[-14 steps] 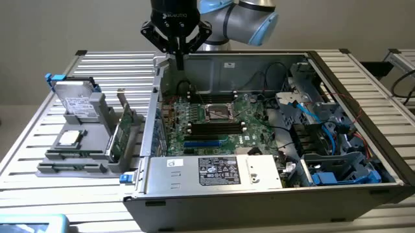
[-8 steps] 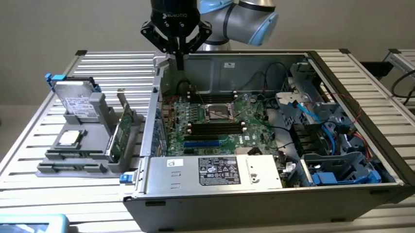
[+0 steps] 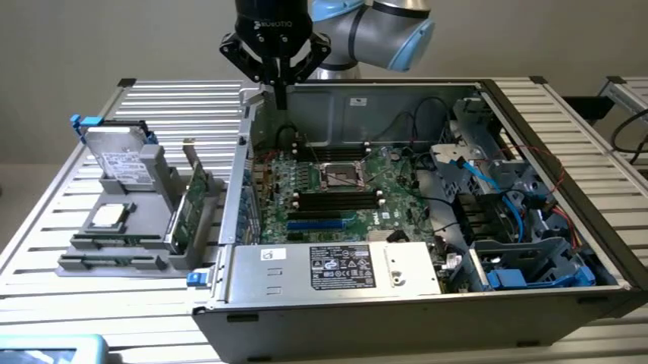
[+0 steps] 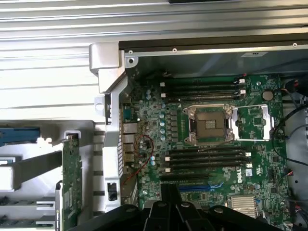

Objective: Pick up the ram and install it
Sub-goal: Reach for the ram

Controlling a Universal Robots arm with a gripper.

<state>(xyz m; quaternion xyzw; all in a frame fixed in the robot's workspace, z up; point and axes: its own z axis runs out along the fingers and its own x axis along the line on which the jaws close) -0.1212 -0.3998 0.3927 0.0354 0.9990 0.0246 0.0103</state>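
Slatted aluminium tabletop (image 3: 91,98) carries an open computer case (image 3: 426,303) and, toward the exterior view's left, a grey moulded holder (image 3: 111,258).

**Step in hand (judgement):** approach. The pick is not yet made.

- Tool (image 3: 281,102): the black fingers are pressed together and pinch nothing. It hangs above the case's rear corner, on the side nearest the holder.
- Ram (image 3: 180,221): as far as can be told, it is the thin green board stick standing on edge in the holder, just beside a taller green expansion card (image 3: 205,189) with a metal bracket. It is well apart from the tool.
- Motherboard (image 3: 395,189): a green board, flat in the case and densely populated. Long black memory slots (image 3: 335,199) lie on either side of the metal-framed processor socket (image 3: 339,176). All of them appear empty.

**Requirements for the grasp (judgement):**

1. The fingers must be spread before descent.
2. The fingers must align across the stick's narrow top edge and stay clear of the neighbouring card.
3. The board is thin and rigid, and its faces are studded with chips, so the grip should be square and moderate.
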